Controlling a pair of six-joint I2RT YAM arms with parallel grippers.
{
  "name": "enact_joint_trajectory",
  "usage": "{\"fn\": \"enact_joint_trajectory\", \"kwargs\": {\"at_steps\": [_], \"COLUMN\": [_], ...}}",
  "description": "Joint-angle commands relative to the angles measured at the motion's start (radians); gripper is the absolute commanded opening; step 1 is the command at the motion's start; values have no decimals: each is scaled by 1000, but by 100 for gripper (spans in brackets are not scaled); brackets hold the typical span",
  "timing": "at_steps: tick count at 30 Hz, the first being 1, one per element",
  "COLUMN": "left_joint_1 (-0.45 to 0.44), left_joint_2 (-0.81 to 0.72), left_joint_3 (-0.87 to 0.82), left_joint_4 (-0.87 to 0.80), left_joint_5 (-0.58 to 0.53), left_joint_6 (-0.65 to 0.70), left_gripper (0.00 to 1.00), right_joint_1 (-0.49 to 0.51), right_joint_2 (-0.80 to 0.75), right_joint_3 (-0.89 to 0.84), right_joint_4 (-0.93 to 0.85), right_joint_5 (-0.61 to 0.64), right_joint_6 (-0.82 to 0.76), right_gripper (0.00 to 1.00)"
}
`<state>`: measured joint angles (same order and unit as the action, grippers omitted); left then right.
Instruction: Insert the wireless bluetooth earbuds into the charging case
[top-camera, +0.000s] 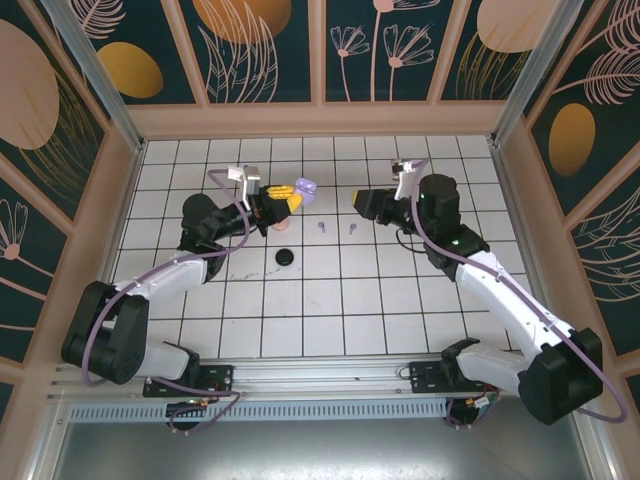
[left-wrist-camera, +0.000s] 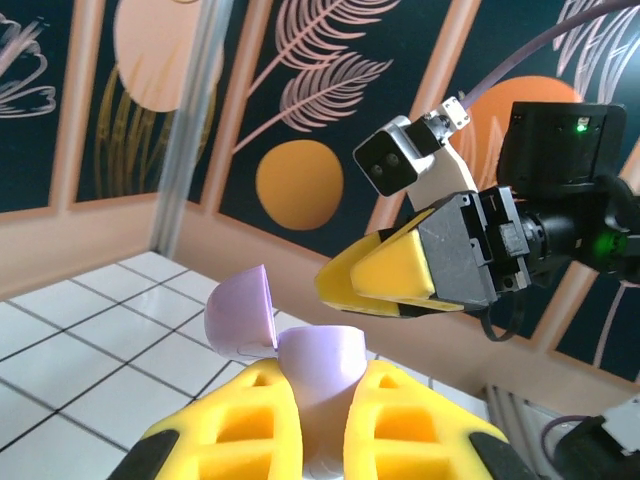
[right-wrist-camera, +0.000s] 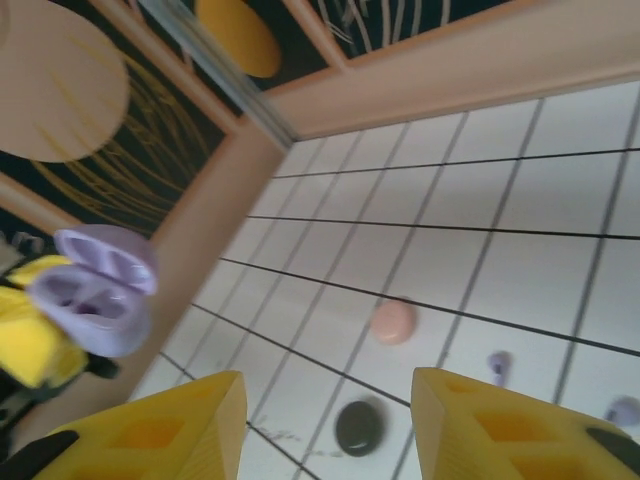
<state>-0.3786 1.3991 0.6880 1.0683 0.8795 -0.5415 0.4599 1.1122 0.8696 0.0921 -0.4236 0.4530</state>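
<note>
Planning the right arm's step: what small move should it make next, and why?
Probably move the open right gripper across toward the lilac case: the left gripper holds the lilac case open.

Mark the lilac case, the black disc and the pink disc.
lilac case (left-wrist-camera: 322, 362): left wrist view, on its open base.
black disc (top-camera: 286, 258): top view, on its centre.
pink disc (right-wrist-camera: 392, 321): right wrist view, on its centre.

Robot test enclosure, white tiled floor (top-camera: 330, 300), floral-print wall panels (top-camera: 270, 40), aluminium frame posts (top-camera: 90, 70)
</note>
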Motion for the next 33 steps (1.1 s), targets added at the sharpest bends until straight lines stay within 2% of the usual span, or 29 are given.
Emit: {"fn": "enact_joint_trajectory", "kwargs": {"at_steps": [1, 8, 11, 14, 18, 22, 26, 33], "left_joint_1": [-22, -55, -64, -73, -75, -75, -75, -75], "left_joint_2": [3, 50, 77, 89, 89, 89, 137, 224], "left_joint_3": [33, 26, 44, 68, 117, 166, 217, 343], "left_joint_4": [132, 335, 373, 354, 210, -41, -230, -603], "left_joint_5": [29, -54, -45, -23, 51, 111, 195, 299], "left_joint_6": [-76, -197, -238, -248, -214, -81, 19, 255], "left_gripper": [0, 0, 0, 0, 0, 0, 0, 0], "right_joint_1": [7, 51, 65, 68, 69, 55, 38, 8], "right_joint_2": [-50, -95, -88, -62, -52, -68, -64, -20], "right_joint_3": [-42, -150, -112, -31, 92, 149, 154, 114], "right_joint_4": [203, 466, 431, 295, -13, -215, -305, -320], "right_joint_5": [-100, -75, -87, -147, -120, -54, -18, -8], "right_joint_6": [104, 270, 224, 105, -140, -300, -371, -402], "right_gripper": [48, 54, 53, 48, 43, 42, 41, 35]}}
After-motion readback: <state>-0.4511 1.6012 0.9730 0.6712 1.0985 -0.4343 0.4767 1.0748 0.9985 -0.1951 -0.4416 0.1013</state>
